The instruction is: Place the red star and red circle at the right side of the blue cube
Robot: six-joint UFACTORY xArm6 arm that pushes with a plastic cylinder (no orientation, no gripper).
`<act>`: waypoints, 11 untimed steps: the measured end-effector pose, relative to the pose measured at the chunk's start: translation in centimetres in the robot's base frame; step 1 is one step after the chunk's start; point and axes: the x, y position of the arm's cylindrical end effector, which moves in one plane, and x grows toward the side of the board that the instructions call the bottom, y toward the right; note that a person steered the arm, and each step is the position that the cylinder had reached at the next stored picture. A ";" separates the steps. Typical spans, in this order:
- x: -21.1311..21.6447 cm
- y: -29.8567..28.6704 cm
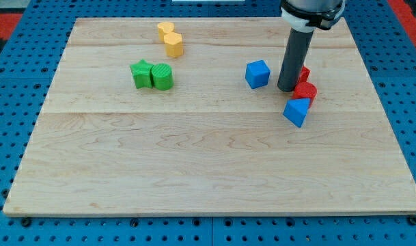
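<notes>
The blue cube [257, 74] sits right of the board's centre, toward the view's top. My tip [287, 89] stands just to the cube's right, apart from it by a small gap. A red block [305, 91], rounded in outline, lies right beside the tip on its right. Another red block [304, 72] peeks out behind the rod; its shape is mostly hidden. A second blue block [296, 111], angular, touches the rounded red block from below.
A green star [141, 73] and a green cylinder [162, 76] sit together at the left. Two yellow blocks [171, 39] lie near the board's top edge. The wooden board [208, 164] rests on a blue pegboard table.
</notes>
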 end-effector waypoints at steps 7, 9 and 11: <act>6.2 3.2; 2.4 3.1; 2.2 4.7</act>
